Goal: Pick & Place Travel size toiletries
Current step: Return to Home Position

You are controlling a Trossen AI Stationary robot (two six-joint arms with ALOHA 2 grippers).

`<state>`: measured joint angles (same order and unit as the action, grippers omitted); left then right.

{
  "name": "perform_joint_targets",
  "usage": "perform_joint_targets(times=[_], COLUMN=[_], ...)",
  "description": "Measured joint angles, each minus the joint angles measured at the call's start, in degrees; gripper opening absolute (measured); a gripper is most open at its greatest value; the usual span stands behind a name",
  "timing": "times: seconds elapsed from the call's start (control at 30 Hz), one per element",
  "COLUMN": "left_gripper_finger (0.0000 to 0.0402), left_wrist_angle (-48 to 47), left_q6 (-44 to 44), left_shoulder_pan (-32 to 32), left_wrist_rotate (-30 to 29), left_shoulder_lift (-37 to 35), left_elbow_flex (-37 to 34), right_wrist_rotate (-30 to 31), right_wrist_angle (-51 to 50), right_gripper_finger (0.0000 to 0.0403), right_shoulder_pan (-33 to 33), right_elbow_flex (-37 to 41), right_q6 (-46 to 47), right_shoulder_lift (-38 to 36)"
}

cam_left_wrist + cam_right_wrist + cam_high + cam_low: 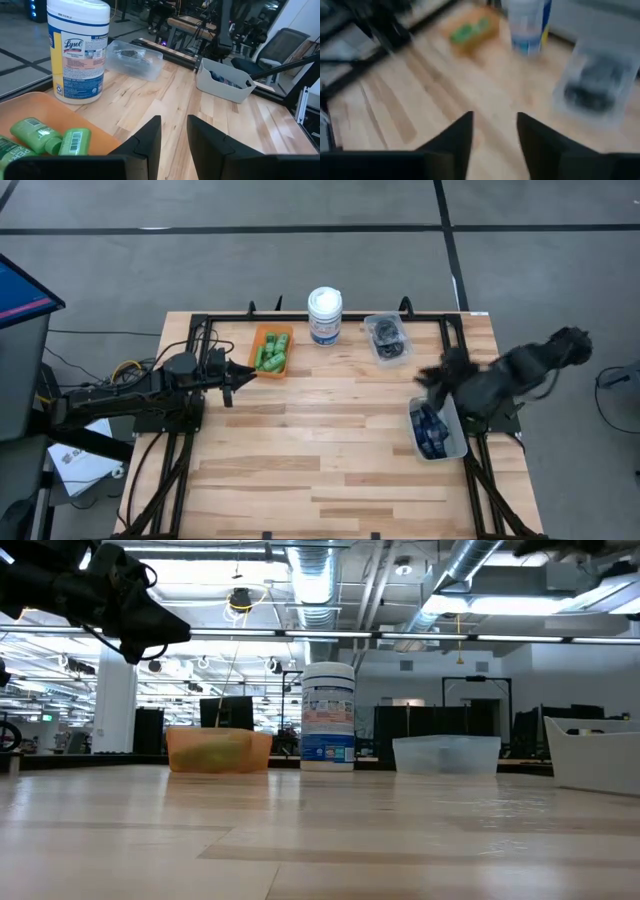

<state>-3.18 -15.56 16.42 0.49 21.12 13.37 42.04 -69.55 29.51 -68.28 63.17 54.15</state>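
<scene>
We find a wood-plank desk (330,450) on a grey concrete floor (300,205), with an open hall and ceiling ducts (320,570) beyond. Along the desk's far edge: orange bin (272,328) holding green bottles (272,356), Lysol wipes canister (324,315), clear bin (372,321) holding black discs (386,337). At the right edge, a gray bin (456,436) holds navy tubes (430,430). The left gripper (243,375), parted and empty, hangs beside the orange bin; the right gripper (428,377), likewise, near the gray bin.

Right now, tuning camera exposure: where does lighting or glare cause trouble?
Low view: bright ceiling lights behind turn the left end effector into a dark silhouette; the table shows a pale sheen. High view: even light, no glare on the wood.
</scene>
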Motion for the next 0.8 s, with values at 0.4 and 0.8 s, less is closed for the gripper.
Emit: perform_joint_targets(times=[0.4, 0.8], left_gripper_finger=[0.0089, 0.0089], left_wrist_angle=[0.8, 1.2], left_q6=[-0.1, -0.1], left_shoulder_pan=[0.0, 0.0], left_wrist_rotate=[0.0, 0.0], left_shoulder_lift=[0.0, 0.0], left_elbow_flex=[0.0, 0.0], right_wrist_rotate=[7.3, 7.7], right_wrist_angle=[2.9, 23.8], right_gripper_finger=[0.0005, 0.0000], right_shoulder_pan=[-4.1, -1.5], right_elbow_flex=[0.9, 25.4], right_q6=[-30.8, -44.5], right_shoulder_lift=[-25.7, -51.1])
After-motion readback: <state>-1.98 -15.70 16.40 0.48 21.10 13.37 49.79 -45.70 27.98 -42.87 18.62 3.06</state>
